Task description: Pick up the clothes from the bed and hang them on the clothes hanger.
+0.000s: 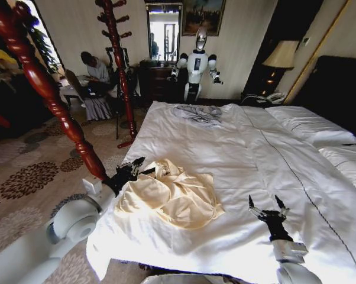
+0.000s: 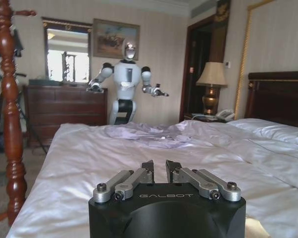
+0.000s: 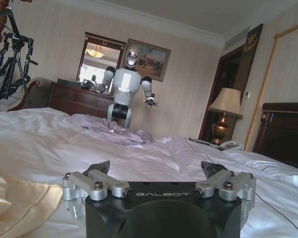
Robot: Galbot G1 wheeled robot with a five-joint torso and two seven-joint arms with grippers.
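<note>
Carpet with dark flower medallions (image 1: 30,177) covers the floor at the far left of the head view, and a red-brown turned wooden coat stand (image 1: 45,89) slants across it in the foreground. Just right of the stand's lower part, the left gripper (image 1: 133,165) hangs at the near left edge of the bed (image 1: 237,154), right at the collar end of the clothes (image 1: 172,195). In the left wrist view its fingers (image 2: 144,173) are drawn nearly together with only a narrow slit between the tips, and nothing is visibly caught between them; whether they pinch any fabric underneath I cannot tell.

The cream-yellow shirt lies crumpled in a loose heap on the white sheet near the bed's front left corner, collar toward the left gripper, folds bunched toward the middle of the bed. A corner of it also shows pale yellow beside the right gripper's body in the right wrist view.

Farther back, near the far edge of the bed, a smaller grey garment (image 1: 198,113) lies rumpled.

To the right of the shirt and apart from it, the right gripper (image 1: 268,204) hovers low over bare sheet, its fingers (image 3: 97,171) spread wide and empty. White pillows (image 1: 311,124) lie against the dark headboard (image 1: 337,83) at the far right.
</note>
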